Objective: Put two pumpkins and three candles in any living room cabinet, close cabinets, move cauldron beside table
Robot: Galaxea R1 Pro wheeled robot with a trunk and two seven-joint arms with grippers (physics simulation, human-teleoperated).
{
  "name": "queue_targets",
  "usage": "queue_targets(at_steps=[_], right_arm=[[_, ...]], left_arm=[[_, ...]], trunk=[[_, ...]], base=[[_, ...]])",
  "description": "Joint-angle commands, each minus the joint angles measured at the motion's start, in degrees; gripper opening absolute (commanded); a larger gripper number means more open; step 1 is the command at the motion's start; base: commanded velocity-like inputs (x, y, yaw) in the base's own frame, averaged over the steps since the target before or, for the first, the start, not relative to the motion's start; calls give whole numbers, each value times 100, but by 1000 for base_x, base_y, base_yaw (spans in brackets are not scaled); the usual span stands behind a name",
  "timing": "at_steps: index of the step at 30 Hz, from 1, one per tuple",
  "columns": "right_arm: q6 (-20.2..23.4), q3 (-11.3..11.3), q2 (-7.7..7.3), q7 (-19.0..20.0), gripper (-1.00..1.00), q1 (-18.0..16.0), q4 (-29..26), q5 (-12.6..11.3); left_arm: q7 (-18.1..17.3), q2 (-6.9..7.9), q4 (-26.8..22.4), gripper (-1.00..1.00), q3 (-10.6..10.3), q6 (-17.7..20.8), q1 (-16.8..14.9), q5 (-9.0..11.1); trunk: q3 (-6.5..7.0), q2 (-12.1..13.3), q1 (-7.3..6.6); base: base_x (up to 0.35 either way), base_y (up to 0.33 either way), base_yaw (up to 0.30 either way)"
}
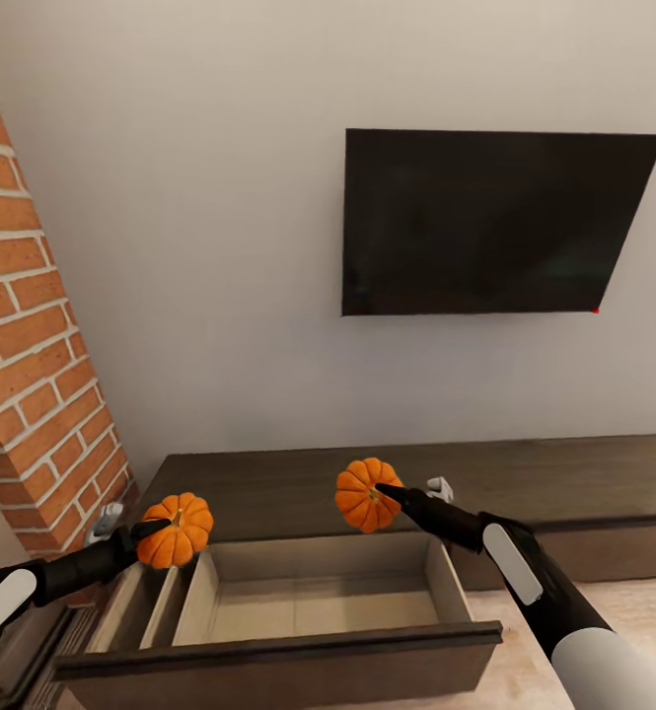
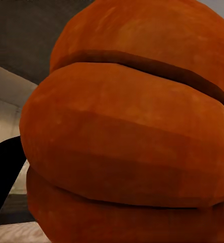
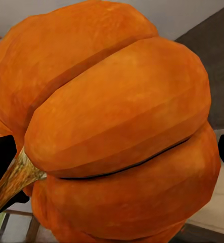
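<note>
A: What does each pincer have?
B: The left pincer (image 1: 155, 532) is clamped on one pumpkin (image 1: 176, 531); the right pincer (image 1: 392, 493) is clamped on the other pumpkin (image 1: 366, 495). Both are held in the air.

A: Where do they sit against the cabinet (image 1: 525, 483)?
B: Its open drawer (image 1: 308, 602) lies below and between the two pincers. The left pincer's pumpkin hangs over the drawer's narrow side compartments; the right pincer's pumpkin is above the back edge of the wide compartment, in front of the cabinet's dark top.

A: Anything in the close views?
B: From the left wrist, orange ribs of the pumpkin (image 2: 132, 131) crowd the lens, with one dark finger (image 2: 3, 177) at its side. From the right wrist, that pumpkin (image 3: 122, 126) shows its tan stem (image 3: 13, 179) pointing back toward the pincer.

A: And around them?
B: Beyond the right pincer a dark television (image 1: 490, 222) hangs on the wall; a brick column (image 1: 32, 375) stands beside the left pincer
</note>
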Motion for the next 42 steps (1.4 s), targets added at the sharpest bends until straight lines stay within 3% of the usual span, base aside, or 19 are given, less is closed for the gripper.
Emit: queue_targets(at_steps=[1,25,33,34,35,37,42], right_arm=[[27,8,-5,-1,-100,-3,-4,-44],[17,8,-8,6,-100,-3,15,-44],[17,12,-5,5,-100,-3,14,-41],[15,14,-2,3,-100,-3,14,-39],[16,18,4,-8,-100,-3,14,-35],[20,92,69,-110,-100,-3,14,46],[52,291,471,-1057,-100,-9,11,404]], left_arm=[[5,5,4,-100,-21,13,-9,42],[10,0,4,-100,-21,10,-9,35],[130,-46,4,-100,-87,-36,-9,-95],[251,-66,-12,-100,-93,-34,-9,-208],[582,-141,-52,-100,-97,-26,-10,-439],[1201,-335,-143,-100,-85,-20,-15,-677],[2735,-720,-506,-100,-60,-35,-17,-858]], trunk=[[-5,-3,0],[2,-3,0],[2,-3,0],[2,-3,0],[2,-3,0],[2,-3,0],[2,-3,0]], base=[[0,156,177],[40,31,55],[86,-77,0],[8,-8,0],[4,-4,0],[2,-2,0],[0,0,0]])
